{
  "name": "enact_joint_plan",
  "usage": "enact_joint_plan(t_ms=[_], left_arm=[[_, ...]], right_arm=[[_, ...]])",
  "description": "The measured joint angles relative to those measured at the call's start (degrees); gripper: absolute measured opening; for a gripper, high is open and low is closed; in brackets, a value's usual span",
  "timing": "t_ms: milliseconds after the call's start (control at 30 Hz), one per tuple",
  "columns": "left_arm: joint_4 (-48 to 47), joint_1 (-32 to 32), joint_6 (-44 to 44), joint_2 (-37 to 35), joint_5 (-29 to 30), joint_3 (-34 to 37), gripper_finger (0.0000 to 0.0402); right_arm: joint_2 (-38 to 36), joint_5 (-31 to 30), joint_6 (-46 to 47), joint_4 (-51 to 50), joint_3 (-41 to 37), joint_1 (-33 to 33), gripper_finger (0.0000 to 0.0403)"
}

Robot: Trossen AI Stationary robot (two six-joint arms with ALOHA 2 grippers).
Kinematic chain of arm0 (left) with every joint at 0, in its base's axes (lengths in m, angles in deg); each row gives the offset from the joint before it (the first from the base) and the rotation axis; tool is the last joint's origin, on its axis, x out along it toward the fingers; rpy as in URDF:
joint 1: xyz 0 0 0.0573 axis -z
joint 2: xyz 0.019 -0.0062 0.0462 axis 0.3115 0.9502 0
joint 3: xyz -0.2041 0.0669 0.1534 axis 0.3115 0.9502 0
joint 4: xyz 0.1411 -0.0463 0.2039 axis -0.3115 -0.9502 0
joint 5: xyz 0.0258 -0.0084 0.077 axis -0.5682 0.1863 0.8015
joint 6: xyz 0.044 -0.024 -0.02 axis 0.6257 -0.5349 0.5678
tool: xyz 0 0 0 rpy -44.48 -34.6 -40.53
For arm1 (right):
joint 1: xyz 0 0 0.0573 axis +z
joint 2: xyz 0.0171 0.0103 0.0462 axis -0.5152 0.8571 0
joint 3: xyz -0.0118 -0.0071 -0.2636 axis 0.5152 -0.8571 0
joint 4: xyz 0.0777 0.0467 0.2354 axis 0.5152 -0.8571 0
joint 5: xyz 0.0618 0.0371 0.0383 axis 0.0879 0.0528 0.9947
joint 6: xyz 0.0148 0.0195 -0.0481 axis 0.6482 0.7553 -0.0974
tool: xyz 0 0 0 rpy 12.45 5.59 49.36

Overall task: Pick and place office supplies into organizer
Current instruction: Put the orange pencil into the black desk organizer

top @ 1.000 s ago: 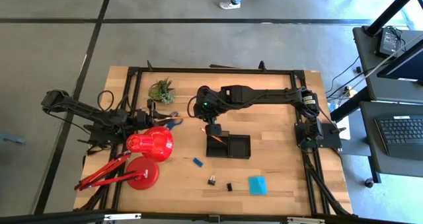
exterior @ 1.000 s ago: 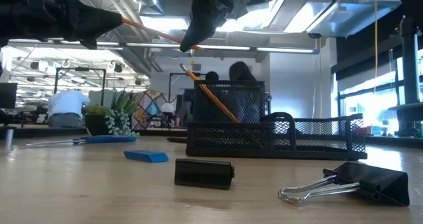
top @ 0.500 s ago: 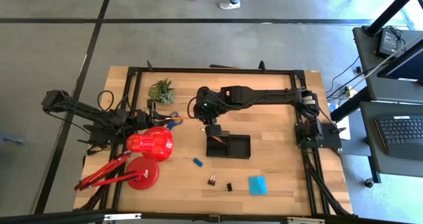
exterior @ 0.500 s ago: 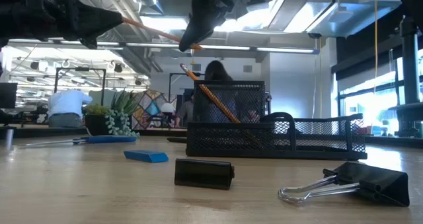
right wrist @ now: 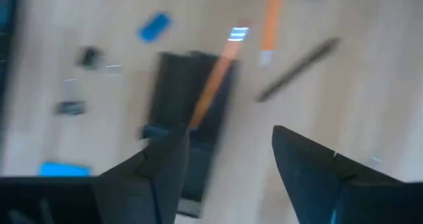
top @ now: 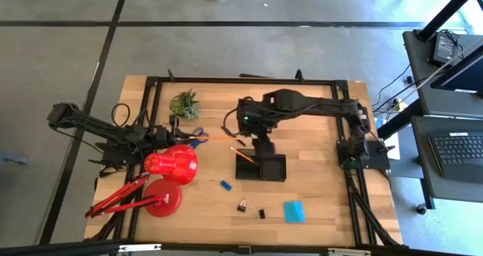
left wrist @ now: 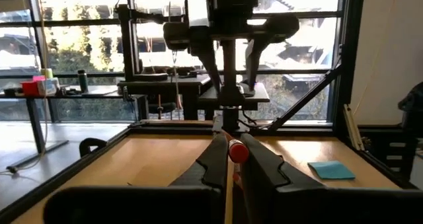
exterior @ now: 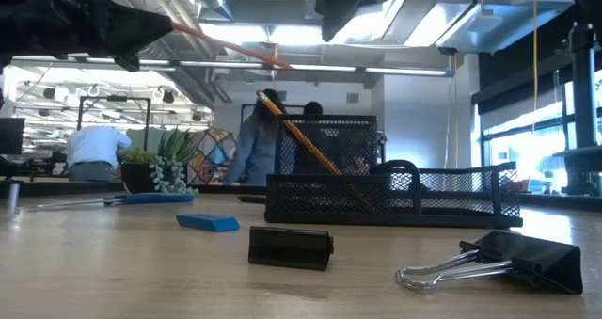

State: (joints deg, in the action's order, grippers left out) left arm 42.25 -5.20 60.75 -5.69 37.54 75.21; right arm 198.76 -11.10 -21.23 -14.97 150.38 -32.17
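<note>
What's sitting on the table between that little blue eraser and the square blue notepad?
Two small black binder clips lie between the blue eraser and the cyan note pad; the high view shows it best.

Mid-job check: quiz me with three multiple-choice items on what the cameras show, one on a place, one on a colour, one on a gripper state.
1. The leaning pencil is: A in the organizer; B on the note pad; C under the lamp.
2. The note pad is: A red; B cyan; C green.
3. The left gripper is: A wide open; B shut on scissors; C shut on a second pencil.

A: the leaning pencil stands in the organizer.
B: the note pad shows cyan.
C: the left gripper has its jaws closed on the second pencil.
</note>
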Motion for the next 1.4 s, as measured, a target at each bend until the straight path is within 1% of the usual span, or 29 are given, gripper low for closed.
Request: enact_joint_plan(t_ms=[67, 100, 233, 333, 400, 500, 600, 733, 867, 1033, 1233, 1400], left_arm=[[0.01, 0.00, -1.13, 0.04, -1.08, 0.00, 0.0020], [-0.03, 0.02, -1.71, 0.07, -1.63, 0.00, 0.0020], [-0.46, 0.04, -3.87, 0.50, -4.22, 0.00, 0.0020], [-1.17, 0.17, -5.34, 1.36, -4.26, 0.00, 0.0020], [-1.31, 0.17, -5.93, 2.18, -4.07, 0.00, 0.0020], [-1.38, 0.14, -6.79, 3.60, -4.01, -0.49, 0.0020], [-1.55, 0.06, -6.86, 5.80, -4.01, -2.41, 0.0020], [-5.76, 0.07, -4.73, 10.65, -6.84, -8.03, 0.0020], [-12.51, 0.03, -3.16, 17.04, -7.29, -14.82, 0.0020], [-13.07, -0.12, -1.22, 24.44, -9.62, -21.07, 0.0020], [-17.32, -3.34, -2.36, 31.74, -9.73, -26.31, 0.0019], [-17.64, -7.17, -3.37, 35.91, -14.74, -28.35, 0.0019]], right_arm=[[-2.71, 3.32, -0.12, 1.30, -4.31, -0.71, 0.0221], [-4.29, 3.42, 0.26, 2.96, -7.07, -1.04, 0.0221], [-14.21, 2.97, 3.57, 15.79, -23.80, -2.64, 0.0221], [-22.35, 2.50, 6.27, 27.17, -37.34, -3.14, 0.0221], [-27.80, 1.14, 8.97, 34.09, -44.97, -3.18, 0.0221], [-34.41, -0.80, 11.18, 42.15, -54.55, -3.16, 0.0221], [-38.99, -0.83, 13.29, 49.93, -61.23, -3.18, 0.0221], [-42.22, -0.63, 14.93, 53.60, -65.75, -3.16, 0.0221], [-42.71, -0.64, 14.86, 53.93, -66.40, -3.18, 0.0221], [-42.67, -0.62, 14.61, 54.17, -66.40, -3.18, 0.0221], [-42.63, -0.61, 14.55, 54.01, -66.40, -3.18, 0.0221], [-42.63, -0.59, 14.46, 53.96, -66.41, -3.17, 0.0221]])
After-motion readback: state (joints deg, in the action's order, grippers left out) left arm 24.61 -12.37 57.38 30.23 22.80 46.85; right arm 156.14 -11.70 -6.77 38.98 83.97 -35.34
